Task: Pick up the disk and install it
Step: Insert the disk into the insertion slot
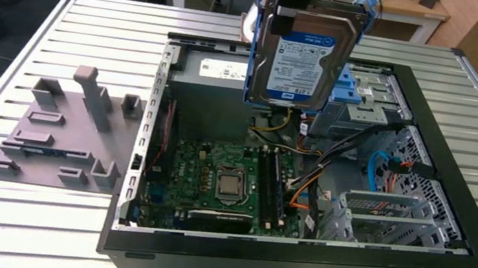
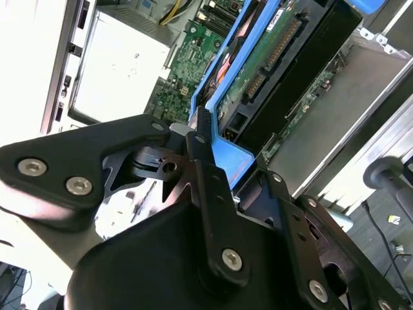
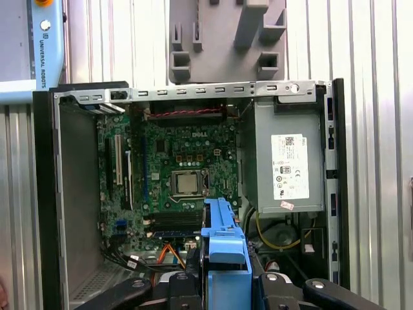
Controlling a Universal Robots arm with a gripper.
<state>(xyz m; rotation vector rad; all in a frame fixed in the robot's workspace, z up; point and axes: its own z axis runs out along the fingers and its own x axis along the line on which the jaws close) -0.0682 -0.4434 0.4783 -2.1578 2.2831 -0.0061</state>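
Observation:
The disk (image 1: 304, 59), a silver drive with a blue-and-white label in a blue bracket, hangs upright above the back of the open computer case (image 1: 452, 203). My gripper (image 1: 315, 16) is shut on its upper edge. In the second wrist view the black fingers (image 2: 206, 174) clamp the blue bracket, and the disk's (image 2: 290, 58) green circuit side faces the camera. The first wrist view looks straight down past the bracketed disk (image 3: 222, 248) onto the motherboard (image 3: 181, 181).
A grey power supply box (image 3: 287, 161) fills one corner of the case. A drive cage with blue brackets (image 1: 365, 95) sits behind the disk, with loose cables (image 1: 307, 178) nearby. A grey slotted tray (image 1: 64, 132) lies on the slatted table at the exterior view's left.

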